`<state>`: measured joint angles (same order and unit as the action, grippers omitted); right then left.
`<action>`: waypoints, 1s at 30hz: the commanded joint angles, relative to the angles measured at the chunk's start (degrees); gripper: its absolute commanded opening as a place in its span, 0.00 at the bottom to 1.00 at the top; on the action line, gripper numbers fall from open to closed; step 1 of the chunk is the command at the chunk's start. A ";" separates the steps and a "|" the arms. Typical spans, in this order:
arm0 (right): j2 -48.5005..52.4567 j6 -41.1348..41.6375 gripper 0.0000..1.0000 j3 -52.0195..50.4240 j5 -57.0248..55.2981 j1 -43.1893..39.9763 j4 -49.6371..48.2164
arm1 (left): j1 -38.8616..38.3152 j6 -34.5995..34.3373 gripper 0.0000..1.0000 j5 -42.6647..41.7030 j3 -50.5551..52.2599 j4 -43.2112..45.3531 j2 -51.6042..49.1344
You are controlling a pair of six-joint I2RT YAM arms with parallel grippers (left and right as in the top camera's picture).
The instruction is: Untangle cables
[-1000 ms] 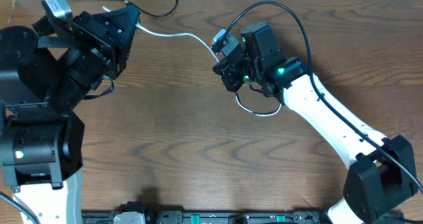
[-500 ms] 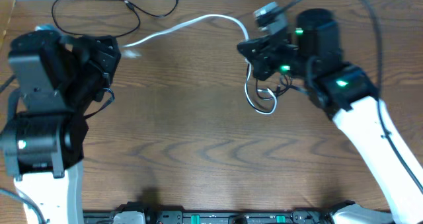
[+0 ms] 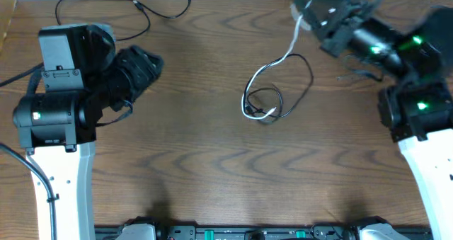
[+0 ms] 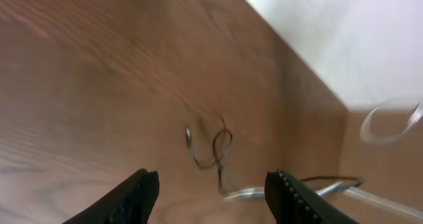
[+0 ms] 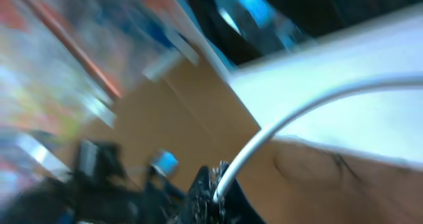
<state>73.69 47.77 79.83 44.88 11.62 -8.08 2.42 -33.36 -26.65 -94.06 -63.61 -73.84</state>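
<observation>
A white cable (image 3: 279,61) runs from my right gripper (image 3: 310,13) at the far right edge down to a small tangle (image 3: 263,107) mid-table. There it meets a thin black cable (image 3: 309,73) that loops out to the right. In the right wrist view the jaws of my right gripper (image 5: 218,184) are shut on the white cable (image 5: 277,128). A second black cable (image 3: 139,6) lies apart along the far left edge. My left gripper (image 3: 150,59) hovers left of the tangle. In the left wrist view my left gripper (image 4: 215,194) is open and empty, with a dark loop (image 4: 211,148) ahead of it.
The table's far edge meets a white wall (image 4: 344,32) just behind the cables. A cardboard-coloured surface (image 3: 6,17) borders the far left corner. Both arm bases stand at the near left and near right of the table.
My left gripper has opened and let go of the white cable's end. My right arm has swung up and to the right with the white cable, dragging the tangle toward mid-table.
</observation>
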 commanded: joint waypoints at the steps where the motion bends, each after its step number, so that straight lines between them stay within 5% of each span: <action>1: -0.70 16.39 0.01 0.52 1.95 -0.83 -7.63 | -1.29 9.62 0.57 -10.69 -0.28 -2.43 0.15; 13: -0.68 30.45 0.01 0.52 -5.95 -0.81 -15.74 | -15.06 16.20 0.57 -8.35 0.28 -6.19 0.07; 22: -0.61 32.33 0.01 0.52 -6.73 0.02 -15.72 | -25.68 14.14 0.58 -6.25 0.48 -3.61 -5.05; 30: -0.57 32.33 0.01 0.52 -0.02 1.57 -15.26 | -27.08 7.06 0.58 -0.70 0.48 1.55 -12.83</action>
<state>73.25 79.46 79.92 41.91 12.78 -23.22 -24.71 -24.27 -30.00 -94.02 -63.53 -84.79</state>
